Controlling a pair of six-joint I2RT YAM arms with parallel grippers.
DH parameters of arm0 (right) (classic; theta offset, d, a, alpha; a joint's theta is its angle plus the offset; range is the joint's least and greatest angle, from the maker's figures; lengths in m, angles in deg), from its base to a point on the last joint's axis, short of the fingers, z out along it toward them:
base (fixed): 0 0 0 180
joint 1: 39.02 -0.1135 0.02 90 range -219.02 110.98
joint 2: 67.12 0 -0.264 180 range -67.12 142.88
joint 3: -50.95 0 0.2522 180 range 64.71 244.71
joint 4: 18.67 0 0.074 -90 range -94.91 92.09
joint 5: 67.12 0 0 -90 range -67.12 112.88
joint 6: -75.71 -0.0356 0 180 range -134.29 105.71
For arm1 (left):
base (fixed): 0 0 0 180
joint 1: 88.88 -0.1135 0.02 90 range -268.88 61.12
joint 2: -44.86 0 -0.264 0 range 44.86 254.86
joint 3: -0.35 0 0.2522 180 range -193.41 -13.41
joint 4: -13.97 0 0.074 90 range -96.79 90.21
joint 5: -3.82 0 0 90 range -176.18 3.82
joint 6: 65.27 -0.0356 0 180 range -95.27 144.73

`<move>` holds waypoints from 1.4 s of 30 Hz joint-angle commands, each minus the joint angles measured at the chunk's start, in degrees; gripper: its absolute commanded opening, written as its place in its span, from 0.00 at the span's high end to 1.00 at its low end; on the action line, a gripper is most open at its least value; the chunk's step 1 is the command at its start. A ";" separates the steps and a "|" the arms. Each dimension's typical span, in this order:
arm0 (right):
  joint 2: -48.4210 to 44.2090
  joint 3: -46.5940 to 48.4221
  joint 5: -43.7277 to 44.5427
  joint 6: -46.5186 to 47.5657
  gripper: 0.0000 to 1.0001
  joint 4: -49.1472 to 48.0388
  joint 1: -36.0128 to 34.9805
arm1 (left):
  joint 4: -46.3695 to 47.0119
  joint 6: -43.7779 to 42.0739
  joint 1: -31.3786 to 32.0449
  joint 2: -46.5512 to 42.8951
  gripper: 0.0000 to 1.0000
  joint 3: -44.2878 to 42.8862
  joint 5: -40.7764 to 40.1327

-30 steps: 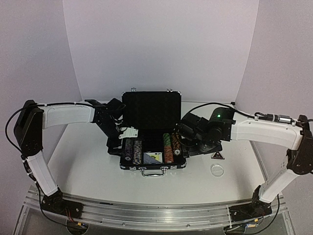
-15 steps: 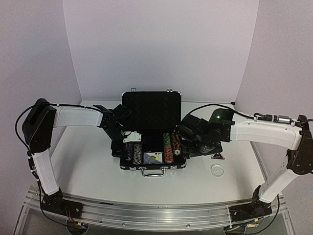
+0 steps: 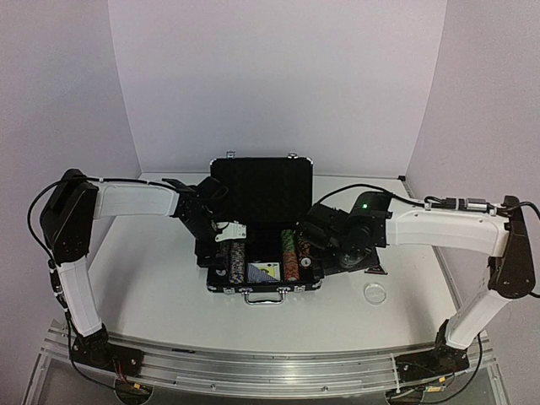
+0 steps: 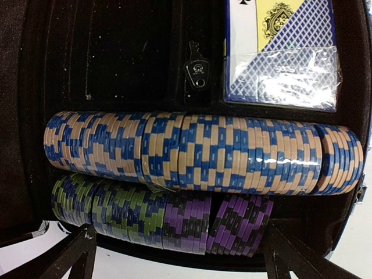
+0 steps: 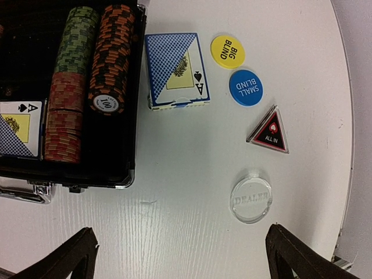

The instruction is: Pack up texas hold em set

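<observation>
The black briefcase [image 3: 261, 190] stands open mid-table. It holds rows of striped chips and a blue-backed deck [image 3: 263, 271]. My left gripper [image 3: 221, 240] hovers open and empty over its left rows, blue-tan chips [image 4: 203, 154] and green-purple chips [image 4: 163, 215]; it shows in the left wrist view [image 4: 180, 261]. My right gripper [image 3: 314, 239] hangs open and empty over the table right of the case, also seen in the right wrist view [image 5: 183, 258]. On the table there lie a second deck [image 5: 176, 70], a yellow disc [image 5: 228, 51], a blue disc [image 5: 245, 88], a dark triangular button [image 5: 269, 131] and a clear disc [image 5: 251, 196].
A small key [image 4: 196, 70] lies in the case beside the deck [image 4: 282, 55]. Orange-black [image 5: 113, 52], green [image 5: 75, 40] and red chips [image 5: 63, 122] fill the case's right slots. The case handle [image 3: 263, 297] faces the arms. White walls stand behind.
My left arm has shifted slightly right, its gripper over the left chip rows. My right arm has shifted slightly left and lower beside the case.
</observation>
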State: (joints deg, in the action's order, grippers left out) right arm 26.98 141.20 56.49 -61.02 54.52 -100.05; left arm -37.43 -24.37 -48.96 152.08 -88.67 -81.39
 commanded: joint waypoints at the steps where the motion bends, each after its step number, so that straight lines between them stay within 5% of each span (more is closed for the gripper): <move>1: -0.33 1.60 -0.21 0.08 0.02 0.67 0.22 | -3.32 -1.61 -0.10 -2.85 0.00 -1.52 5.41; 8: -1.22 2.23 -0.38 1.31 0.02 0.60 0.20 | -6.94 -5.10 -0.11 -12.48 0.00 -0.90 12.12; 13: -3.33 2.30 1.81 1.34 0.02 0.65 0.38 | -4.53 1.62 -0.10 -14.84 0.00 -8.31 10.09; 17: -7.09 -1.48 1.35 -0.18 0.02 -0.10 5.08 | 9.58 18.54 -0.10 -16.04 0.00 -13.97 3.28; 21: -11.51 -6.67 -5.60 2.42 0.02 -5.36 13.24 | 24.03 46.62 -0.11 -16.76 0.00 -15.61 -10.85; 24: -13.00 -7.99 -10.23 7.82 0.02 -7.74 18.58 | 22.59 63.50 -0.11 -17.24 0.00 -13.92 -19.21; 33: -1.76 -4.58 -27.09 22.84 0.02 -15.37 26.99 | 13.77 80.89 -0.12 -25.38 0.00 4.97 -15.88; 42: 11.52 -0.26 -36.11 36.37 0.05 -21.75 31.28 | 10.47 87.58 -0.12 -31.16 0.00 15.18 -13.45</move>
State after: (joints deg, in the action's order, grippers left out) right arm 36.55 138.32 26.28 -32.82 36.15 -70.60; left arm -26.56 58.46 -49.12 125.20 -74.94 -95.86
